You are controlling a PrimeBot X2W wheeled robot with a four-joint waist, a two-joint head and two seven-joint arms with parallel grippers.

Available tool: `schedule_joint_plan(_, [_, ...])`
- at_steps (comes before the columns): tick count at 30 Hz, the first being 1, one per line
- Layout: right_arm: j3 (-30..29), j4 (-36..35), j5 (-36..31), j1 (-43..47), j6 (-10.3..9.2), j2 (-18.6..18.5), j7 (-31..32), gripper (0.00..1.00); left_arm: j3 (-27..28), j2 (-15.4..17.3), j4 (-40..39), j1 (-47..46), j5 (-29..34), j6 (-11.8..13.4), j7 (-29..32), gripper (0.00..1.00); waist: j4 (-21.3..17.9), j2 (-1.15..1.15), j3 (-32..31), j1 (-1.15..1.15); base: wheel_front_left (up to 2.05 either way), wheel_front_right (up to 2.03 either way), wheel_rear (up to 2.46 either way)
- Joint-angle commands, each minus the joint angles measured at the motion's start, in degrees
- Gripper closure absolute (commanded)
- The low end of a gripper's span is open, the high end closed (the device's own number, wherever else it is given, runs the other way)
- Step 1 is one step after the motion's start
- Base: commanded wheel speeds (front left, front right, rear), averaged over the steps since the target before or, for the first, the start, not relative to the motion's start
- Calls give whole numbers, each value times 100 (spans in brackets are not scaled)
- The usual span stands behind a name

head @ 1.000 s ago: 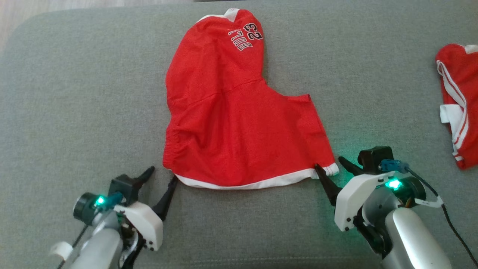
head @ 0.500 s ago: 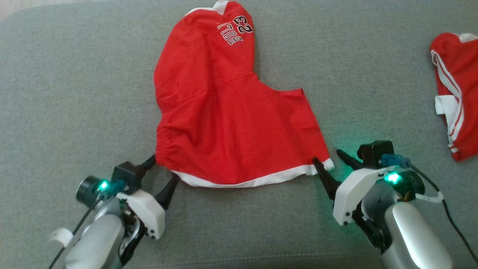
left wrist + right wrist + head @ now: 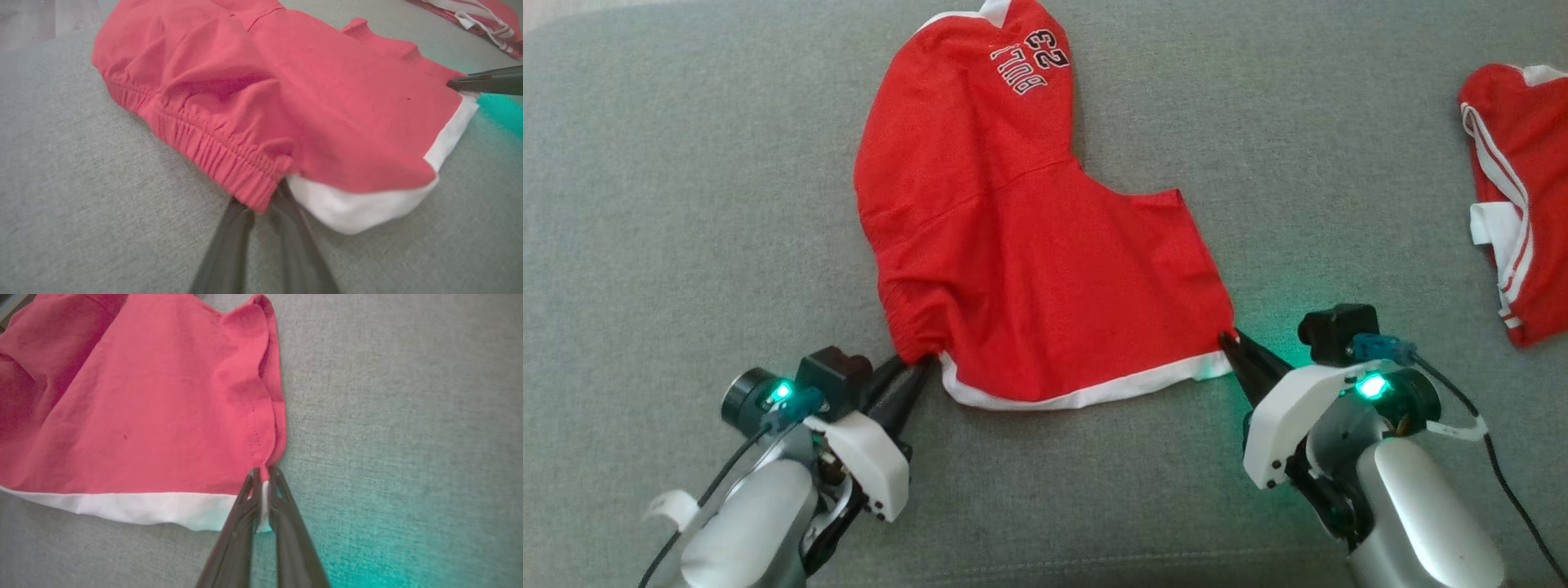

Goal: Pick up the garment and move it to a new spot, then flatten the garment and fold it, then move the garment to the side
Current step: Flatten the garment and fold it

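The red garment is spread flat in the middle of the grey fabric worktop, its printed end toward the top of the frame and its white hem along the lower edge. Bare worktop is seen to the left of it, below it and to its right. At the right edge of the frame a second red garment with white stripes is laid, well apart from the first. In the left wrist view a strip of wooden floor is seen at the upper left, beyond the rounded corner of the worktop.

The left gripper is brought in from the lower left, fingers pointed up and to the right, and is closed narrowly on the lower left corner, where the elastic waistband meets the hem. The right gripper is brought in from the lower right, fingers angled up and to the left, and is pinched tight on the lower right corner of the hem. Both corners are held low against the worktop. The pale forearms are kept at the bottom of the frame, clear of the cloth.
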Motion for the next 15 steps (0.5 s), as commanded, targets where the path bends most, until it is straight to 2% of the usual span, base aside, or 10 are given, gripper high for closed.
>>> schedule_joint_plan(1, [122, -153, 41, -147, -4, -48, -84, 100, 148, 182, -164, -329, -37, 8, -27, 100, -3, 0, -5, 0, 0, 0, 0])
schedule_joint_plan(8, [-22, -303, 561, -227, -4, 13, -370, 100, -28, 300, -301, -353, -335, 8, -57, 100, -60, 0, -131, 0, 0, 0, 0])
schedule_joint_plan(15, [-610, -1071, 1542, -232, -4, 42, -239, 100, 12, 678, -1173, -13, -1398, 8, 327, 100, -103, 0, -380, 0, 0, 0, 0])
